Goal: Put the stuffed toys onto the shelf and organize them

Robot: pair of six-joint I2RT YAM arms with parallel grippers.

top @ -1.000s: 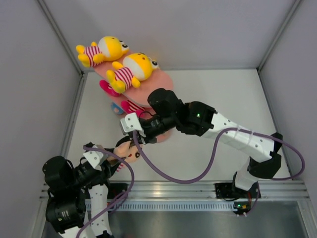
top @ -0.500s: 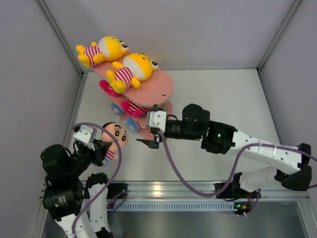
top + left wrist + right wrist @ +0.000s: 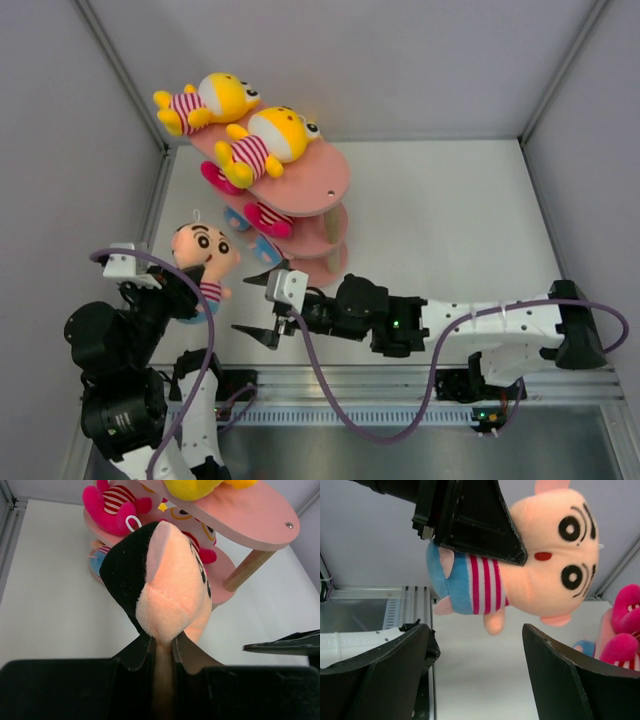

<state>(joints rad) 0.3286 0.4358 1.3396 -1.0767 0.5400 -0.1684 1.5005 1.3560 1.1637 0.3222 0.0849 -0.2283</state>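
Observation:
A beige-headed stuffed toy (image 3: pixel 205 252) with a striped shirt and blue shorts hangs in the air, left of the shelf. My left gripper (image 3: pixel 188 292) is shut on its lower body (image 3: pixel 162 645). The right gripper (image 3: pixel 256 304) is open just to the right of the toy, a little apart from it. In the right wrist view the toy (image 3: pixel 540 565) hangs above the empty gap of the right gripper (image 3: pixel 475 630). The pink shelf (image 3: pixel 318 182) carries two yellow toys (image 3: pixel 262 140) on its top board. Pink toys (image 3: pixel 268 215) lie on the middle one, and another blue-shirted toy (image 3: pixel 266 250) lower down.
The left wall panel and its metal frame (image 3: pixel 150 230) stand close beside the left arm. A purple cable (image 3: pixel 330 375) loops from the right wrist down to the near rail (image 3: pixel 400 385). White table (image 3: pixel 450 220) lies right of the shelf.
The toy passed from my right gripper to my left, which shut on it and carried it up and left. The right gripper opened and drew back toward the near edge.

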